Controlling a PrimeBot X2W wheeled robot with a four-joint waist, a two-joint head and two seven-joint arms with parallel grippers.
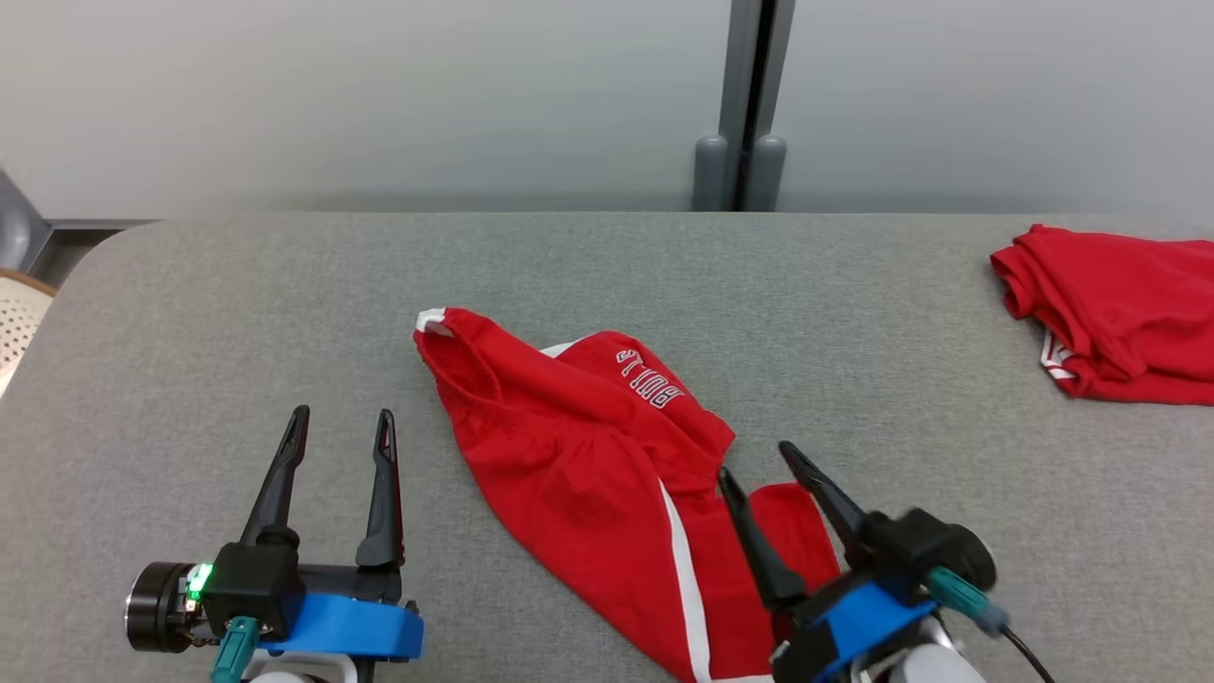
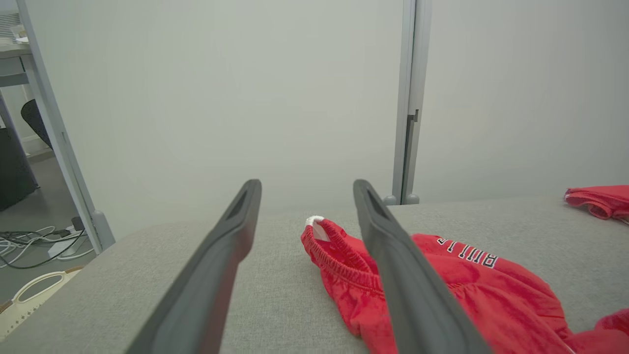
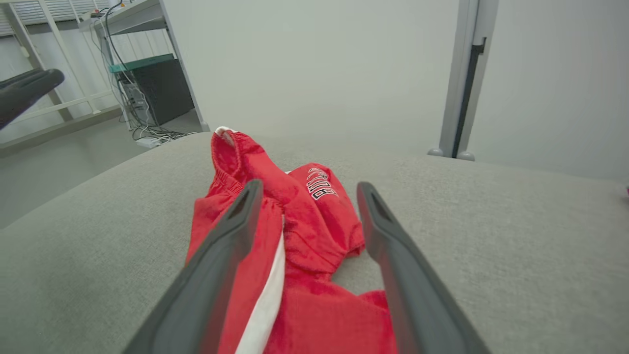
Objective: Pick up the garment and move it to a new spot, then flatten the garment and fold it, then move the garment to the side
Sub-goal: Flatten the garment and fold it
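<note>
1. Table (image 1: 190,313), grey and fabric-covered, fronts a pale wall (image 1: 379,95).
2. Crumpled red white-striped garment (image 1: 569,446) lies mid-table.
3. Left pincer (image 1: 343,414), spread wide and empty, sits just left of it; right pincer (image 1: 757,459), equally spread and empty, is over its near end.

**Around the grey table: a second red bundle, a partition, office clutter**

A wide table covered in grey woven fabric (image 1: 607,275), with rounded corners, serves as the landmark. On its far right end lies a rumpled bundle of red cloth with white trim (image 1: 1119,313). Behind the table's far edge stands a pale grey partition wall (image 1: 379,95), split by a vertical grey metal post with a dark seam (image 1: 749,95). Off the table's left end sits a cream perforated curved object (image 1: 19,323). Beyond that end, tangled cables (image 2: 29,246) lie on the floor, near a black box-shaped computer case (image 3: 162,91).
</note>
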